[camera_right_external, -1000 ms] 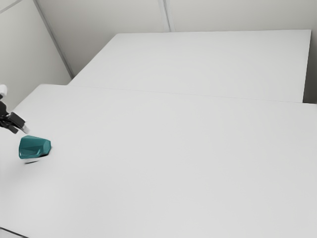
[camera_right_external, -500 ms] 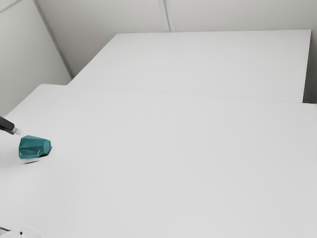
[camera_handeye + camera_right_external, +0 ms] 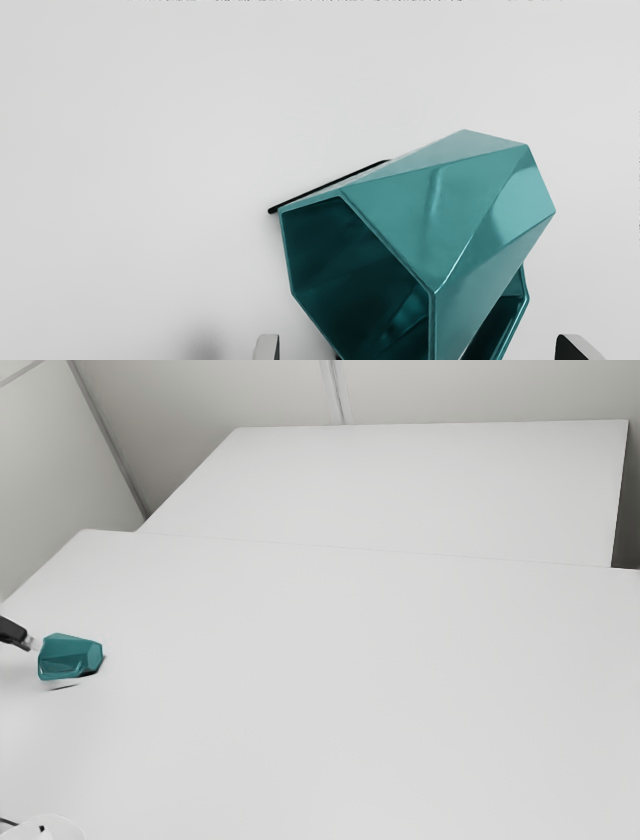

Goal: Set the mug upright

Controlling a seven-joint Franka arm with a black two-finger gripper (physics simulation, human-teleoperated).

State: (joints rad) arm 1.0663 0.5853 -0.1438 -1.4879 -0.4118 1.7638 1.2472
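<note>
In the exterior view my gripper [image 3: 34, 644] is at the left edge, low over the table, its tips close beside the teal mug [image 3: 70, 657]. The faceted mug lies on its side there. In the wrist view the mug [image 3: 440, 215] turns its dark open mouth partly toward the camera, with its handle [image 3: 522, 300] on the side near one fingertip. My gripper [image 3: 417, 347] is open, the fingertips wide apart with the mug's near part between them; I cannot tell whether either one touches it.
The white table [image 3: 350, 690] stretches toward the exterior view's right. A second white surface [image 3: 400, 490] lies behind it. A white rounded part [image 3: 45, 830] shows at the bottom left corner of the exterior view.
My gripper first drew back toward the exterior view's left edge, then came lower and nearer to the mug. The white rounded part appeared at the bottom left. The mug has not moved.
</note>
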